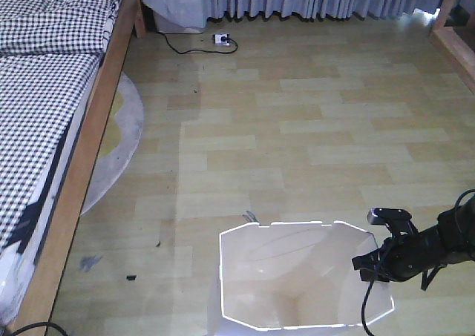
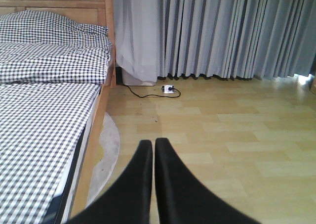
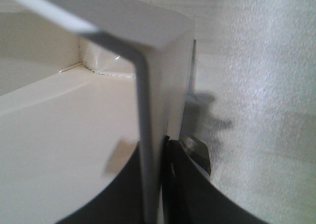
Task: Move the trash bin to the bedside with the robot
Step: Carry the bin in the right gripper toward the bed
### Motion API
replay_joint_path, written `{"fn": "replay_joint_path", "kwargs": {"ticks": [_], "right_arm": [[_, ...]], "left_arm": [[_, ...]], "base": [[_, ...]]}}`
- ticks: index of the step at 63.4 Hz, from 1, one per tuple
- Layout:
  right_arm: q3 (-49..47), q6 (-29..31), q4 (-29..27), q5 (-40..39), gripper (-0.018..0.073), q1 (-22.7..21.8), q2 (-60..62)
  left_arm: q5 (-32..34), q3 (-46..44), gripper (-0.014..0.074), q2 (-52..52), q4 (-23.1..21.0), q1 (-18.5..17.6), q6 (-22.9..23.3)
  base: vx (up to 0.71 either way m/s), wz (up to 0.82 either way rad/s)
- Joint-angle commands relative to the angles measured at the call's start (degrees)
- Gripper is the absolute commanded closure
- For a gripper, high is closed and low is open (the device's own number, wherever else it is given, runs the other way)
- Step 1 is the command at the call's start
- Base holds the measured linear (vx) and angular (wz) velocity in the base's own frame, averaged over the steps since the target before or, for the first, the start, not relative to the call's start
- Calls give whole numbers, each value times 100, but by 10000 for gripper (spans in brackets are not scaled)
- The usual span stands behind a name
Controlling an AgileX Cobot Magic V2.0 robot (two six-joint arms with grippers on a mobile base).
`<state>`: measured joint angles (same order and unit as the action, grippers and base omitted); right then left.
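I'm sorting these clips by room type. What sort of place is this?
Most likely a bedroom: a wooden-framed bed with black-and-white checked bedding, long grey curtains reaching the light wood-look floor, and a white trash bin standing on that floor.

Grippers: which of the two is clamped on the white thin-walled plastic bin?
The right gripper: its black fingers straddle the white plastic bin wall, one inside, one outside. The left gripper is shut on nothing, above the wooden floor.

Trash bin (image 1: pixel 249 277) smooth plastic; bed frame (image 1: pixel 87 147) wood; bedding (image 1: pixel 37 91) cloth.
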<state>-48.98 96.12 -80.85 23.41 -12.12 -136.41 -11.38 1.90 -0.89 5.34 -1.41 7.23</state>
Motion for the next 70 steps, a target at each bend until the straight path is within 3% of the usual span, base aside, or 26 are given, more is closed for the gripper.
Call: {"fn": "replay_joint_path", "kwargs": {"ticks": [1, 70], "right_arm": [[-32, -49, -162, 1114, 566, -20, 376], [-32, -49, -162, 1118, 566, -20, 376]], "left_arm": [[461, 151, 602, -77, 0, -3, 13], [461, 151, 602, -77, 0, -3, 13]], "base": [[38, -5], [36, 0]]}}
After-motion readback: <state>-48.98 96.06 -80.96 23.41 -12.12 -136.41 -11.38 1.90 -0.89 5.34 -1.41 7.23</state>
